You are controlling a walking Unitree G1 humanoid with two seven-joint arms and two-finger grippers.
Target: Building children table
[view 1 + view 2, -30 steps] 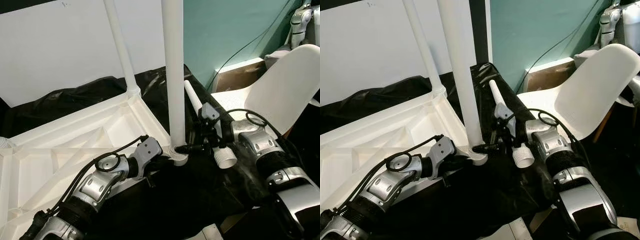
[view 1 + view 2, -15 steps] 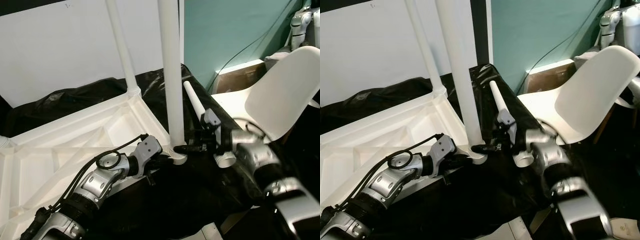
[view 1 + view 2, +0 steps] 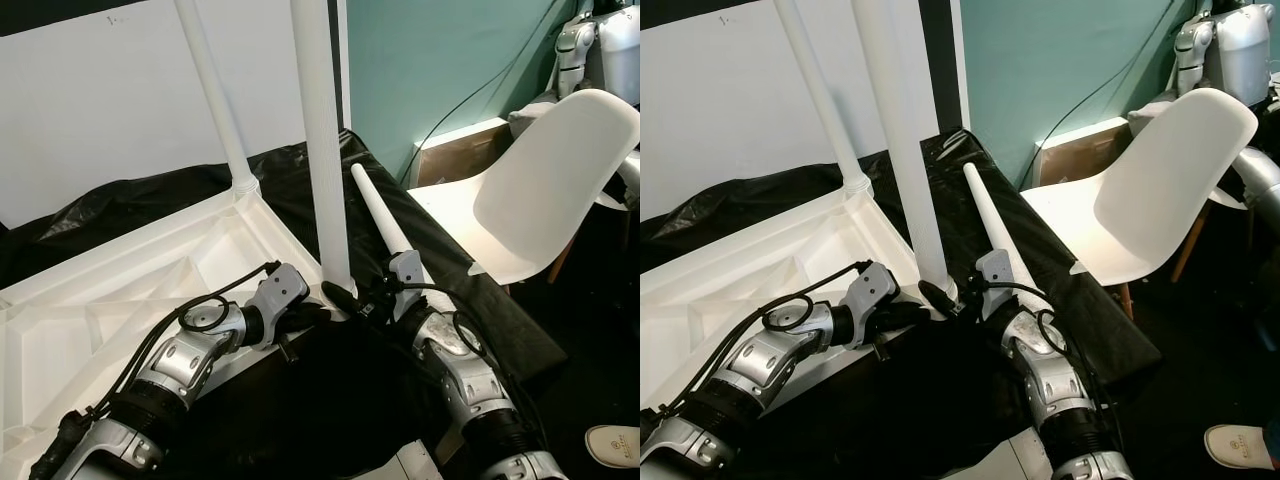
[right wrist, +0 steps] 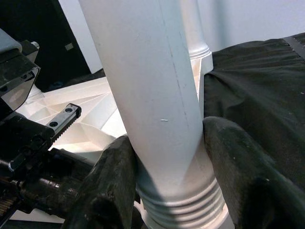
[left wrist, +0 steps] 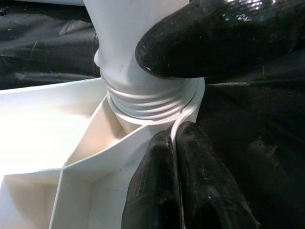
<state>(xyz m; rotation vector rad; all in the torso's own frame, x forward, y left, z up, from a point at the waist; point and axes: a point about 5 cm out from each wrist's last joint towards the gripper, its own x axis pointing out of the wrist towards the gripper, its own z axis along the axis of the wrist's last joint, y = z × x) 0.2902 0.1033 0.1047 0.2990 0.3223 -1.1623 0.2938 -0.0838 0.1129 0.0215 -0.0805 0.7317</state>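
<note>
The white tabletop [image 3: 120, 290] lies upside down on black plastic sheeting [image 3: 330, 200]. A white leg [image 3: 318, 150] stands upright in its near corner. The right end effector [image 4: 167, 191] grips this leg low down, a finger [image 4: 238, 176] on each side just above the screw rings. The left end effector [image 5: 171, 119] pinches the corner socket at the leg's base. Another leg [image 3: 215, 100] stands at the far corner. A loose leg [image 3: 385, 225] lies on the sheeting just beside the right arm. A white chair [image 3: 540, 190] stands nearby.
</note>
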